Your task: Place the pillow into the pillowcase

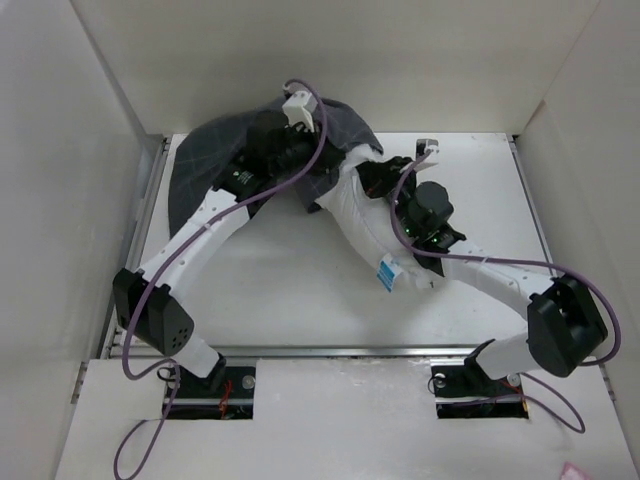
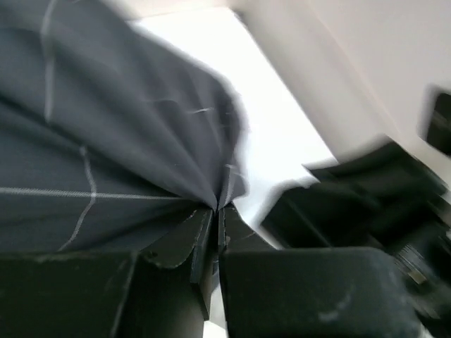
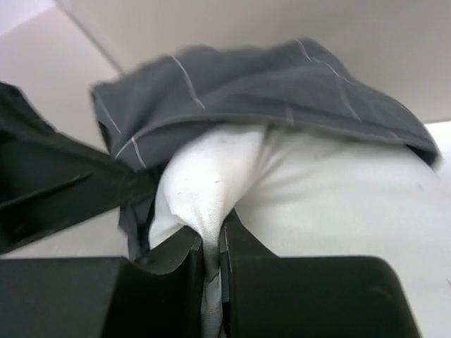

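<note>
The pillowcase (image 1: 215,150) is a dark grey checked sack bunched at the back of the table. The white pillow (image 1: 362,222) lies slanted in front of it, its blue-and-white tag (image 1: 388,272) at the near end and its far end under the sack's edge. My left gripper (image 1: 295,152) is shut on a fold of the pillowcase (image 2: 106,141), pinched at the left gripper's (image 2: 217,209) tips. Beside it, my right gripper (image 1: 376,178) is shut on a bunched corner of the pillow (image 3: 324,190). In the right wrist view the right gripper (image 3: 211,236) holds white cloth, with the pillowcase (image 3: 246,77) draped over the pillow's far part.
White walls enclose the table (image 1: 290,295) at the back and on both sides. The two arms come close together near the middle of the back edge.
</note>
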You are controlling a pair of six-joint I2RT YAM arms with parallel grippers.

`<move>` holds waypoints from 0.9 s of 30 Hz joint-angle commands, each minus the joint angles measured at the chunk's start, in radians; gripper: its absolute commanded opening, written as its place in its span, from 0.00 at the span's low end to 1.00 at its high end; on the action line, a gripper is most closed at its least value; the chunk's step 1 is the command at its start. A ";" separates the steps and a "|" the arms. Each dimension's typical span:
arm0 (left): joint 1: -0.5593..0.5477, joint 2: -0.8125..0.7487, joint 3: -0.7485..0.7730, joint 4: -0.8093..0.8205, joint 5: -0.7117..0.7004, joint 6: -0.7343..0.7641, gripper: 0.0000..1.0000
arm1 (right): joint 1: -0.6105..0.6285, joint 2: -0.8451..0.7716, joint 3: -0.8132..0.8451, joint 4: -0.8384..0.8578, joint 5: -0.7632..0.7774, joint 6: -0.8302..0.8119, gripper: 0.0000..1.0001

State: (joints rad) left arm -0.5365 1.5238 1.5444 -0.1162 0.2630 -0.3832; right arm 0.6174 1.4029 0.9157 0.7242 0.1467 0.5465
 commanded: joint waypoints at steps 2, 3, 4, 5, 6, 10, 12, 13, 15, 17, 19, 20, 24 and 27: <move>-0.124 -0.005 0.010 0.137 0.473 -0.020 0.00 | 0.016 -0.038 0.048 0.233 0.039 0.040 0.00; -0.164 -0.049 0.010 0.185 0.505 -0.020 0.00 | 0.016 -0.038 0.048 0.204 0.039 0.029 0.00; -0.178 -0.074 -0.010 0.217 0.522 -0.029 0.00 | 0.028 -0.038 0.048 0.190 0.075 0.029 0.00; -0.190 -0.100 -0.027 0.251 0.539 -0.051 0.00 | 0.028 -0.038 0.048 0.178 0.076 0.029 0.00; -0.191 -0.140 -0.059 0.300 0.539 -0.069 0.00 | 0.039 -0.038 0.048 0.178 0.076 0.020 0.00; -0.180 -0.154 -0.095 0.334 0.601 -0.183 0.00 | 0.082 -0.003 0.038 0.169 0.183 0.007 0.00; -0.171 -0.143 -0.122 0.363 0.672 -0.247 0.00 | 0.082 0.017 0.038 0.169 0.254 0.007 0.00; -0.171 -0.131 -0.157 0.363 0.673 -0.278 0.00 | 0.082 0.018 0.038 0.169 0.267 0.038 0.00; -0.160 -0.122 -0.199 0.328 0.644 -0.278 0.00 | 0.082 0.018 0.019 0.196 0.267 0.059 0.00; -0.120 -0.090 -0.277 0.331 0.622 -0.310 0.00 | 0.082 0.008 0.018 0.196 0.267 0.073 0.00; -0.097 -0.064 -0.335 0.372 0.622 -0.339 0.00 | 0.082 -0.002 -0.003 0.205 0.287 0.096 0.00; -0.097 -0.036 -0.349 0.444 0.649 -0.362 0.00 | 0.082 -0.002 -0.003 0.214 0.287 0.108 0.00; -0.121 0.045 -0.327 0.448 0.734 -0.343 0.00 | 0.091 -0.002 -0.032 0.215 0.347 0.144 0.00; -0.170 0.079 -0.281 0.295 0.743 -0.216 0.05 | 0.091 -0.002 -0.055 0.234 0.404 0.167 0.00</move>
State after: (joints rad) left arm -0.6140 1.5646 1.2274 0.2943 0.8661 -0.6807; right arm 0.6865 1.4269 0.8162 0.7155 0.5076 0.6052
